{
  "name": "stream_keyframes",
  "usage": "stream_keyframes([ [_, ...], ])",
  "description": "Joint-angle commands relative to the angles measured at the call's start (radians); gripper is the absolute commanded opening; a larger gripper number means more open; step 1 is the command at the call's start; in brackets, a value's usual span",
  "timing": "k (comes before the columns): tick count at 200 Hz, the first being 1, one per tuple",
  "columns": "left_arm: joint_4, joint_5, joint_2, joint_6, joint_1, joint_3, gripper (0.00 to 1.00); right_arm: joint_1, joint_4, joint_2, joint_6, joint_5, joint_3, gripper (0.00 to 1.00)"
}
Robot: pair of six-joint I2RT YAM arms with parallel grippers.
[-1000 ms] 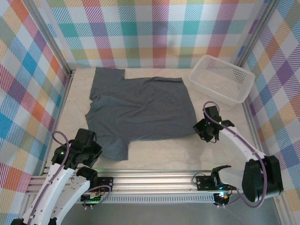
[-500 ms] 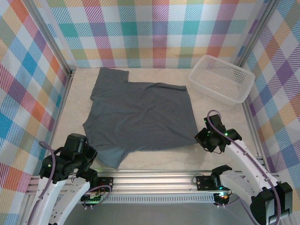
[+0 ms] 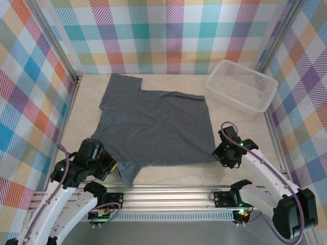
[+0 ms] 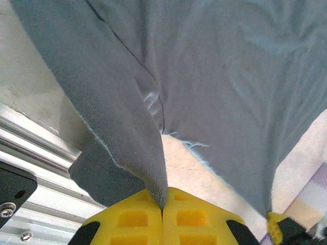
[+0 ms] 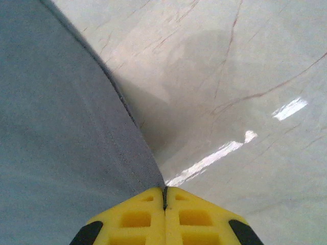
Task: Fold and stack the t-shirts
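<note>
A dark charcoal-grey t-shirt (image 3: 153,125) lies spread over the pale table, one sleeve toward the back left. My left gripper (image 3: 104,166) is shut on the t-shirt's near left corner; in the left wrist view the grey cloth (image 4: 204,76) runs down into the closed yellow fingertips (image 4: 133,219). My right gripper (image 3: 223,151) is shut on the shirt's near right corner; in the right wrist view the hem (image 5: 61,127) is pinched between the yellow pads (image 5: 194,217). Another sleeve (image 3: 130,173) droops toward the front rail.
A white perforated basket (image 3: 241,85) stands at the back right against the checked wall. An aluminium rail (image 3: 168,196) runs along the table's front edge. Bare marble-look table (image 3: 240,127) lies to the right of the shirt.
Both grippers, kept hold of the shirt's near corners; the right one pulled toward the front rail, and the left one rose a little. The shirt has shifted nearer and lies flatter.
</note>
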Motion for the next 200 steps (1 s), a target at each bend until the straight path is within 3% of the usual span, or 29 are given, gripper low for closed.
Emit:
stream_keyframes([
  [1,0.054,-0.062,0.058,-0.017,-0.072,0.002,0.0,-0.04,0.033,0.051,-0.054,0.038,0.026,0.0],
  [51,0.109,-0.128,0.078,-0.041,-0.085,-0.002,0.0,-0.045,0.035,0.065,-0.067,0.016,0.044,0.0],
  [129,0.025,-0.417,0.329,0.141,-0.045,0.391,0.0,-0.061,0.068,0.143,-0.051,-0.065,0.108,0.0],
  [156,0.047,-0.388,0.372,0.2,0.038,0.416,0.0,-0.062,0.087,0.197,-0.055,-0.103,0.145,0.0],
  [200,0.179,-0.303,0.463,0.317,0.158,0.437,0.0,-0.075,0.088,0.284,-0.067,-0.043,0.228,0.0],
])
